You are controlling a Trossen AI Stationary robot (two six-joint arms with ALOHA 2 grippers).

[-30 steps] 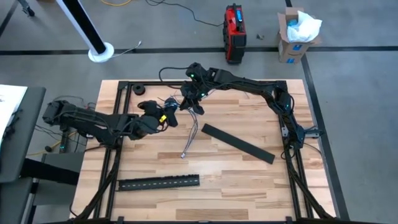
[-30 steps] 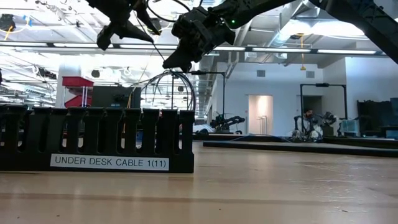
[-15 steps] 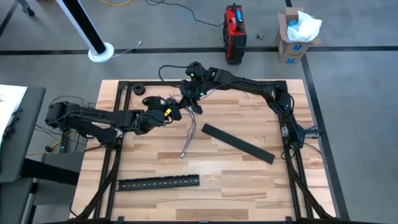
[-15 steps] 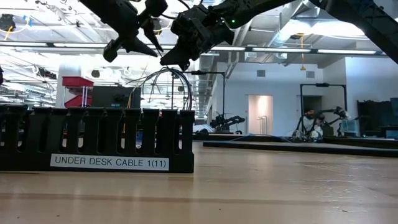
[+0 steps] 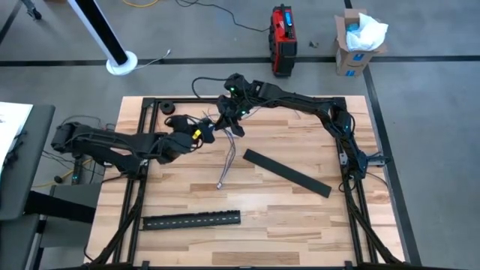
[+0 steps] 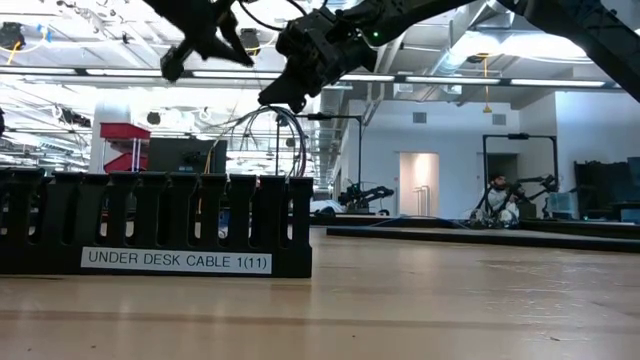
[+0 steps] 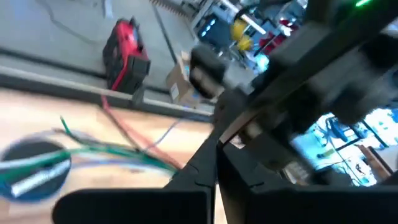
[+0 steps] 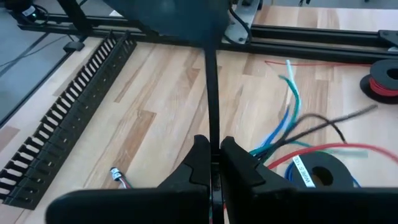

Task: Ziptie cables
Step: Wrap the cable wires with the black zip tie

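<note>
Above the table's far middle, right jaws [image 5: 232, 124] pinch the cables [image 5: 229, 161]; left jaws [image 5: 201, 133] cannot be judged

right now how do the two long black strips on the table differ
The slotted strip lies level near the table's front edge on the left arm's side; the plain strip lies on a slant nearer the middle, towards the right arm's side. The slotted strip shows a row of teeth along its length, while the plain strip looks smooth and flat on top. Both are long, black and untouched by either gripper.
</note>
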